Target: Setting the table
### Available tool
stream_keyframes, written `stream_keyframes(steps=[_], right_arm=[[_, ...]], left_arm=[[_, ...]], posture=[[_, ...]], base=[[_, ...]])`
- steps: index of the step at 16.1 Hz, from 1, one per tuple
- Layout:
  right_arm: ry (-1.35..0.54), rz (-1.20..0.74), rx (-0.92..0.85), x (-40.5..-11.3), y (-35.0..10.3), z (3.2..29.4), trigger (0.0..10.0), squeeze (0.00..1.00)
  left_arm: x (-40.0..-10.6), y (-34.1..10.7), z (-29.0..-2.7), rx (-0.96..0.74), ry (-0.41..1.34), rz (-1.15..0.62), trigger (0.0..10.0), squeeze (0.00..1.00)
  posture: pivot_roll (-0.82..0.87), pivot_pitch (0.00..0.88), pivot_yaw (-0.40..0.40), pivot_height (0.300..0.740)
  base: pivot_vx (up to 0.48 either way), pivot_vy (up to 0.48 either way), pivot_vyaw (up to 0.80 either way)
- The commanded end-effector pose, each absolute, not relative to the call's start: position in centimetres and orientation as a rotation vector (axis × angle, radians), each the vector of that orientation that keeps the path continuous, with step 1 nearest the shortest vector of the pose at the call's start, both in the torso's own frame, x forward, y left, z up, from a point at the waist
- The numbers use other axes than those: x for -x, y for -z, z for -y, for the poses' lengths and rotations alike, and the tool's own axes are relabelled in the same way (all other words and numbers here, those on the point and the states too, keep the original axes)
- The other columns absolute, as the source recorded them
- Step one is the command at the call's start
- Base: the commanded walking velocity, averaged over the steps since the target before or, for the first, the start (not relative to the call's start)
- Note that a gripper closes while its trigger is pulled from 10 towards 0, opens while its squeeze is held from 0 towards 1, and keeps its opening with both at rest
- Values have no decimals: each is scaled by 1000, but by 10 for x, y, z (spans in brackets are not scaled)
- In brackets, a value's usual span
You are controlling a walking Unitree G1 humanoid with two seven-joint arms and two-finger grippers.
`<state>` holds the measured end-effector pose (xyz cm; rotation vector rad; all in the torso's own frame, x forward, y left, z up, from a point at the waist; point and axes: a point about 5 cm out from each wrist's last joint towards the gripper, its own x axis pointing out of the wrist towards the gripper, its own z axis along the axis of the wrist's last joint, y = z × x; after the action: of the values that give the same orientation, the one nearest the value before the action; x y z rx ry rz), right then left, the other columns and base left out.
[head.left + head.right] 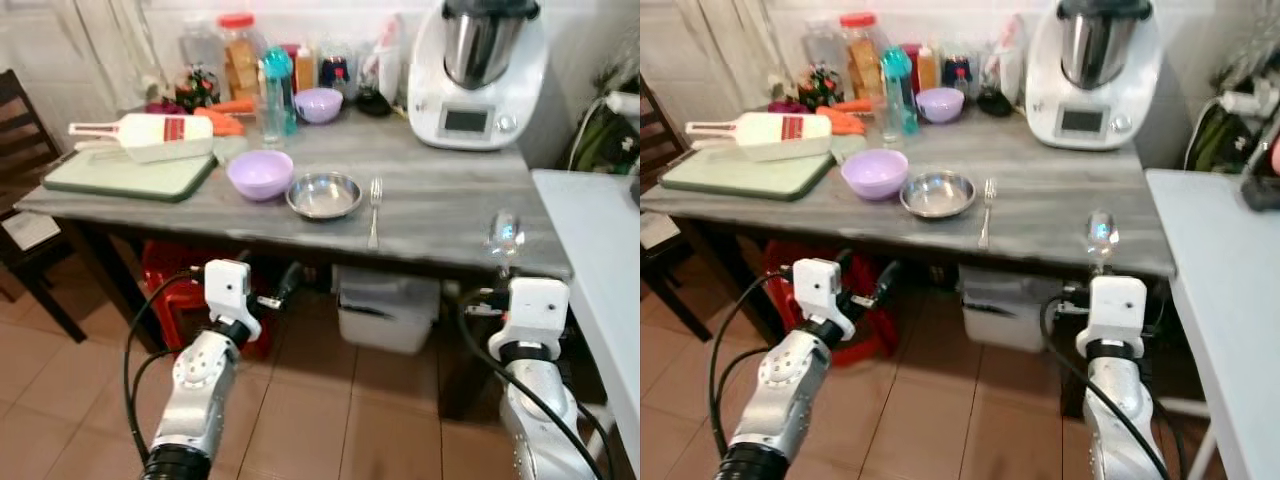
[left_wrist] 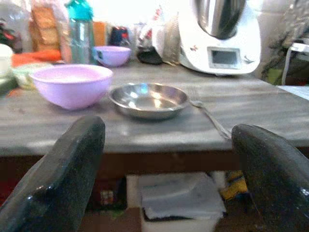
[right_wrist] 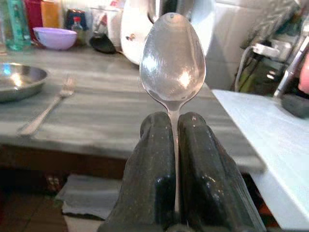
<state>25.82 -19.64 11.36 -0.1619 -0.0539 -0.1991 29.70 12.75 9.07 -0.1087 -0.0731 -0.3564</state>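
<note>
Big grey table (image 1: 440, 215) fills the middle of the head view, and it's a crowded one. Upper right, the white kitchen machine (image 1: 478, 70). Left edge, a green cutting board (image 1: 125, 175) with a white slicer (image 1: 150, 137) lying across it. Along the top, a row of jars and bottles, a teal bottle (image 1: 277, 85) standing out, and a small purple bowl (image 1: 318, 104) behind.

Centre of the frame is the place setting: a larger purple bowl (image 1: 260, 174), just beside it a steel dish (image 1: 324, 194), and right of the dish a fork (image 1: 374, 210) lying lengthwise, close to the dish but apart from it.

Now the arms, low in the frame and just off the table's front edge. The right gripper (image 3: 175, 126) has its fingers clenched tight on the handle of a spoon (image 3: 172, 58), bowl of the spoon pointing up and standing at the table's near edge, lower right of centre, well apart from the fork. The left gripper (image 2: 169, 145) is released, fingers spread wide with nothing between them, facing the dish from just off the table edge.

The risks, as I judge them: the pinch is on a thin, slick handle, so the spoon could twist or slip as the arm swings in. The hand starts above the tabletop but short of its edge, so a swing in that's too low would knock the spoon against the edge. And the gap beside the fork is narrow; a careless set-down could nudge the fork or clip the dish.
</note>
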Motion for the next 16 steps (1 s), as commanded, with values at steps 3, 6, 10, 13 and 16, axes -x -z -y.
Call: stream_keyframes(steps=[3,6,10,13,16], right_arm=[[168,74,145,-261,-117,186,10000,0],[165,75,147,-261,-118,186,10000,0],[164,73,142,-260,-117,185,10000,0],[165,71,140,-260,-117,185,10000,0],[167,69,136,-259,-116,185,10000,0]], left_arm=[[-297,-92,-137,84,337,78,10000,0],[-298,-93,-137,83,335,80,10000,0],[-296,-92,-138,79,331,77,10000,0],[-296,-91,-140,74,329,74,10000,0],[-294,-90,-143,64,326,69,10000,0]], posture=[[-53,0,24,740],[-52,0,24,740],[-50,0,26,740],[-50,0,27,740],[-50,0,31,740]], base=[[334,0,0],[333,0,0],[333,0,0],[331,0,0],[333,0,0]])
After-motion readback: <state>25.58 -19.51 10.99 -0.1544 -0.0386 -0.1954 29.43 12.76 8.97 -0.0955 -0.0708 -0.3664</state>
